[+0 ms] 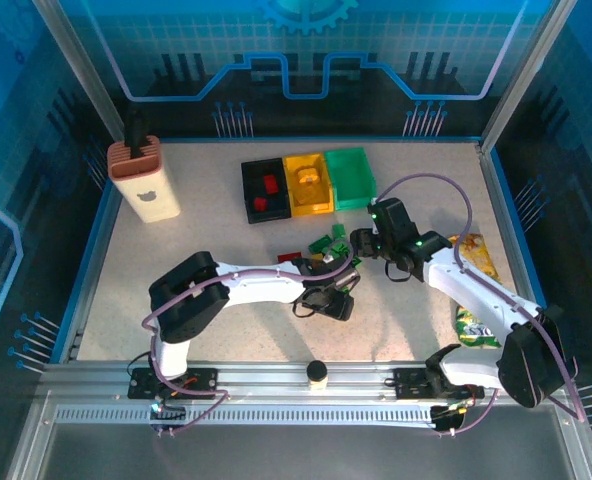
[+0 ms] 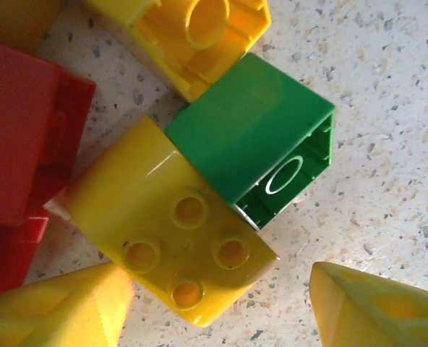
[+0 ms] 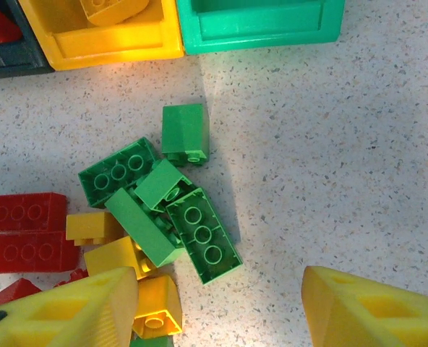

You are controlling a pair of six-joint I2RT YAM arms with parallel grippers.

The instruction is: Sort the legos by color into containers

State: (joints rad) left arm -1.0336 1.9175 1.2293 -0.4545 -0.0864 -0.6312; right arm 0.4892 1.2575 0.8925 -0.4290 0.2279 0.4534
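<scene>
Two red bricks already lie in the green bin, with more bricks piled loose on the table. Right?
No. The top external view shows the two red bricks in the black bin, not the green bin; more bricks are indeed piled loose on the table.

A tall beige-and-brown holder stands at the back left corner of my speckled worktop. Yellow-green snack bags lie near its right edge. A small dark-topped knob sits on the near rail.
</scene>
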